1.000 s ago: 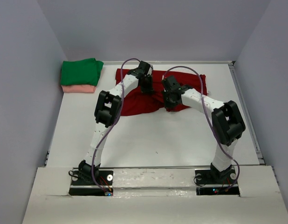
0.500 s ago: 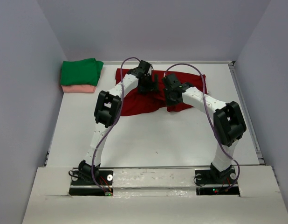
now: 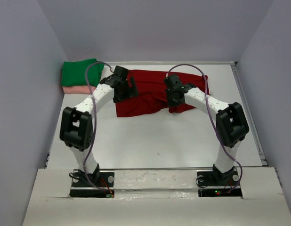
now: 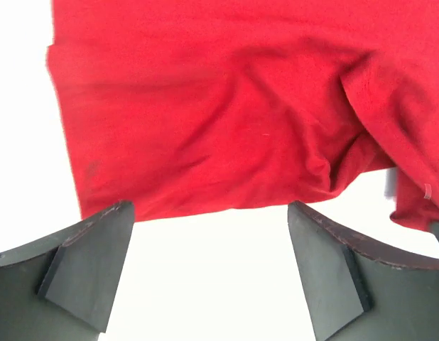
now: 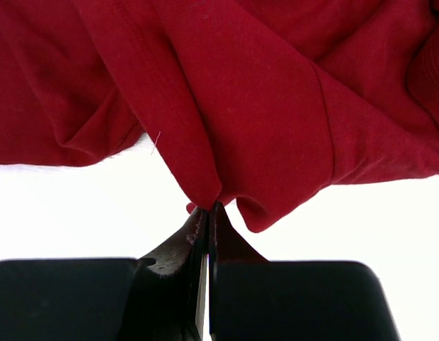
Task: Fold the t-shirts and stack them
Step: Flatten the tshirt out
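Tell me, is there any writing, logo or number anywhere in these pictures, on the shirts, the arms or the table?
No text can be read in any view.
The dark red t-shirt, the green t-shirt and the pink t-shirt show plain cloth with no print.
The left arm's base and the right arm's base show no legible label; any marking there is too small to read.

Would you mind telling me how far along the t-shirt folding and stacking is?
Done: the green t-shirt lies folded on the pink t-shirt, far left. In hand: the red t-shirt is rumpled; the right end effector pinches a fold, the left end effector is open. Left: finish folding it and stack it.
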